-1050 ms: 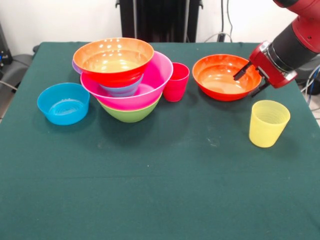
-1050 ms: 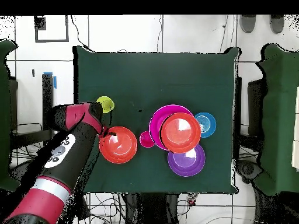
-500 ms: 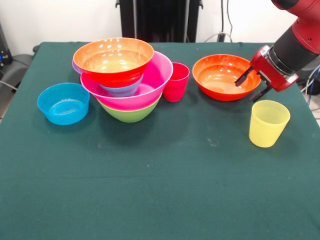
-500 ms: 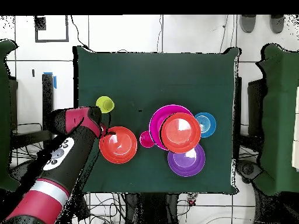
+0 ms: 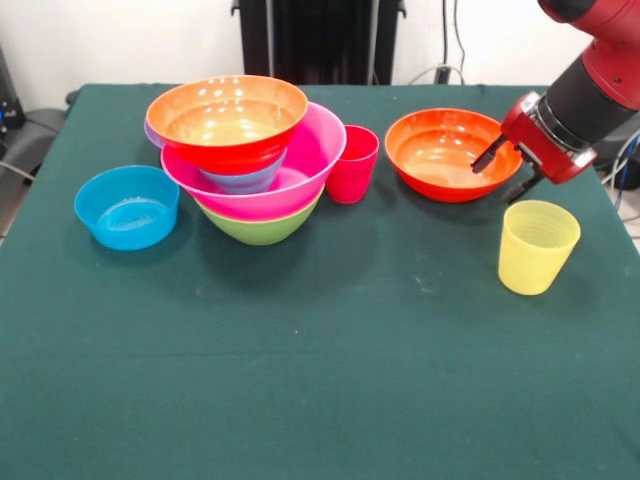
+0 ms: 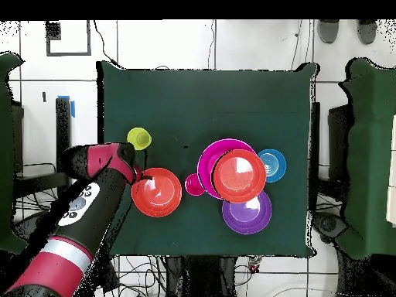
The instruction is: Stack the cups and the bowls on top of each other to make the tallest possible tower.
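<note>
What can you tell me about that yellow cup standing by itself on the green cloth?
The yellow cup is a small translucent tumbler, seemingly plastic, taller than wide, with faint ribs around its inside. It stands upright, mouth up and empty, on the green table, touching nothing else. The loose orange bowl sits just behind it in the front view, and the gripper hangs above, jaws apart, at that bowl's rim.

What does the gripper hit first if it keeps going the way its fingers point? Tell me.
Most likely the lone orange bowl. The gripper, fingers apart, sits at that bowl's rim and points down into it. The yellow cup lies off that line. Depth is hard to judge, so rim or inner wall is uncertain.
</note>
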Controlling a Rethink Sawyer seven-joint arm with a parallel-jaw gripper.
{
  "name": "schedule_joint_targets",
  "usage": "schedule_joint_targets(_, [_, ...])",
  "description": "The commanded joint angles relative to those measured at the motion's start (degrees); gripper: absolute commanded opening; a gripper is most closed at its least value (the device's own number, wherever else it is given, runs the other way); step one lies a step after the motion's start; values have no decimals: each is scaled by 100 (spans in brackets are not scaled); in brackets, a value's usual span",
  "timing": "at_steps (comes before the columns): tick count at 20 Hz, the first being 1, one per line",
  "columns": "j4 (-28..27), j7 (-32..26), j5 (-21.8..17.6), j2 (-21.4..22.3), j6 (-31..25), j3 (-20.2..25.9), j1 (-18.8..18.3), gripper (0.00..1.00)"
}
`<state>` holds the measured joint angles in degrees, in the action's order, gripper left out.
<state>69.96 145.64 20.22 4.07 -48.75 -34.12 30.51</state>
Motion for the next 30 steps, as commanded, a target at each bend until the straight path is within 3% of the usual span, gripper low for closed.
schedule_joint_targets(1, [476, 1022, 193, -107, 430, 902, 93, 100])
schedule_joint_targets(30, [1066, 759, 123, 62, 988, 1134, 34, 100])
